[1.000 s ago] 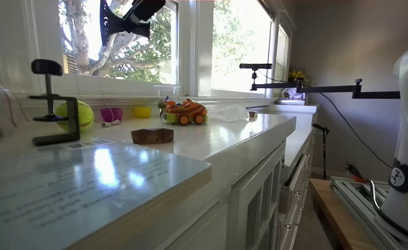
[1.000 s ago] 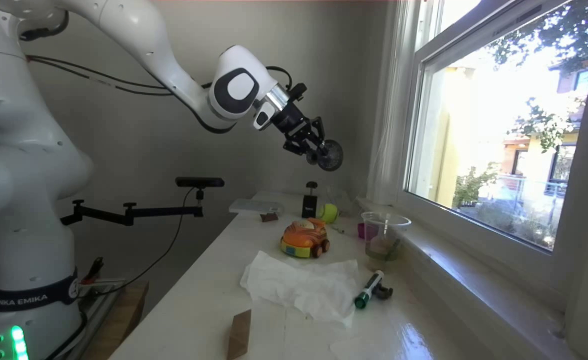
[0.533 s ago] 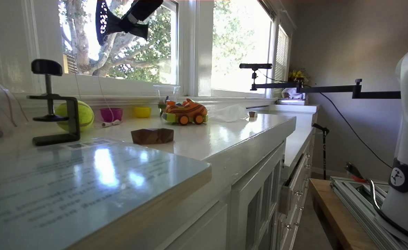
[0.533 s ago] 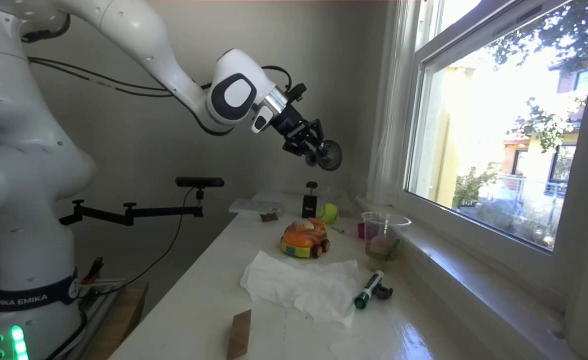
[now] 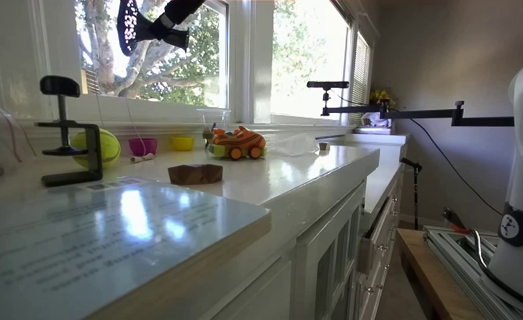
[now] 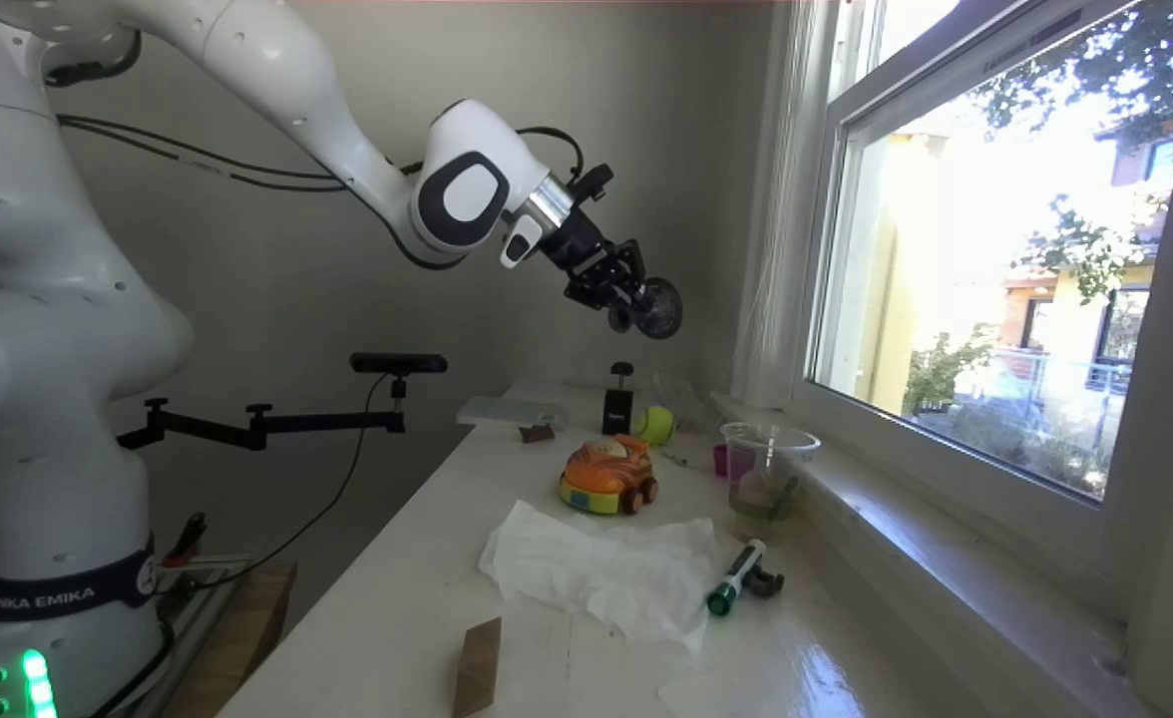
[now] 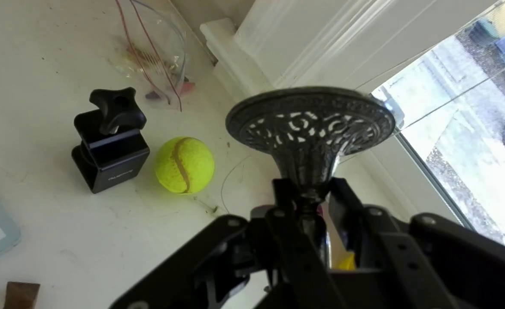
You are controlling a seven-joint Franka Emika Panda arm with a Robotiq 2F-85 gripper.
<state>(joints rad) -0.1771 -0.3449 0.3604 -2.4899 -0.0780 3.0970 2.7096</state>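
Note:
My gripper [image 7: 307, 193] is shut on the waist of a dark metal object [image 7: 310, 122], shaped like a candle holder, with a wide pierced rim. The object also shows in both exterior views [image 5: 130, 26] [image 6: 660, 309], held high above the white counter [image 6: 397, 598] in front of the window. Its lower part is hidden behind the fingers in the wrist view. Nearest below are a yellow-green tennis ball [image 7: 184, 165] and a black clamp [image 7: 111, 141]. An orange toy car [image 6: 608, 477] stands on the counter, with brown pieces [image 5: 195, 174] [image 6: 477, 666].
White crumpled paper or plastic [image 6: 601, 573], a green-capped marker [image 6: 736, 578] and a clear cup [image 6: 768, 474] lie or stand along the counter. A purple cup [image 5: 142, 146], yellow cup [image 5: 182, 143] and clear bag [image 7: 153, 56] are near the window wall. A light-blue board [image 5: 123, 240] lies at one end.
My gripper, with the dark metal object still in it, has turned slightly. The things on the counter have not moved.

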